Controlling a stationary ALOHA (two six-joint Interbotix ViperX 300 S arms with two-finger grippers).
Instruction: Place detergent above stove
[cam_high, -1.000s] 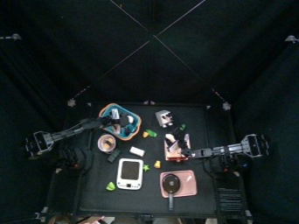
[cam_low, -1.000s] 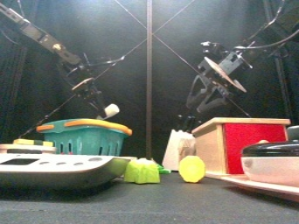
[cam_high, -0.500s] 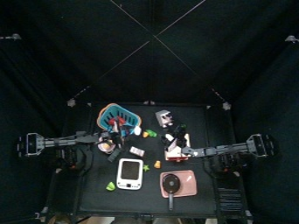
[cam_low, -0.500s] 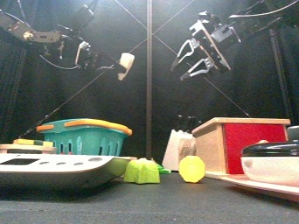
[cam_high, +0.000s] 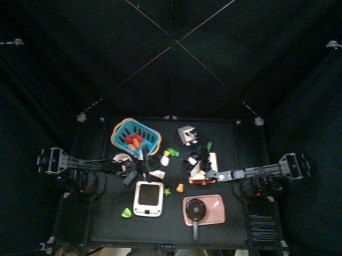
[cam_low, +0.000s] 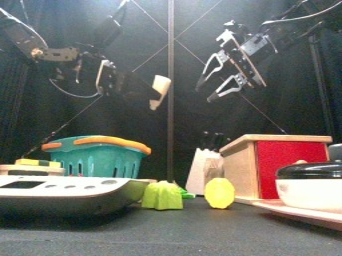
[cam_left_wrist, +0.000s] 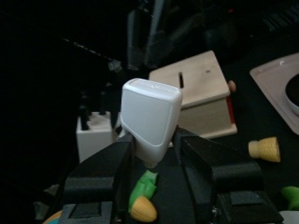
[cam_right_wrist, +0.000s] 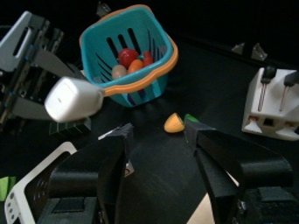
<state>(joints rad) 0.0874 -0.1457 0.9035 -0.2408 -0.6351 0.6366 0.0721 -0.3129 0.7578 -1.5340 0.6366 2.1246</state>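
Black curtains all round, cluttered bench (cam_high: 112, 205) below. Left gripper (cam_left_wrist: 149, 162) has swung inward since a moment ago, fingers clenched on the detergent bottle (cam_low: 159, 92), now nearer the stove (cam_low: 274, 158). Right gripper (cam_low: 231, 70) hovers released, empty.

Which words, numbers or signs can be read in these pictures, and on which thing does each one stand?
No text can be read in any view.
White bottle held in the left gripper: its visible face is plain, no label shows.
Flat white device on the table: it has a screen and marks, too small and blurred to read.
Red-fronted wooden box: no writing shows.
Teal basket: no writing shows.
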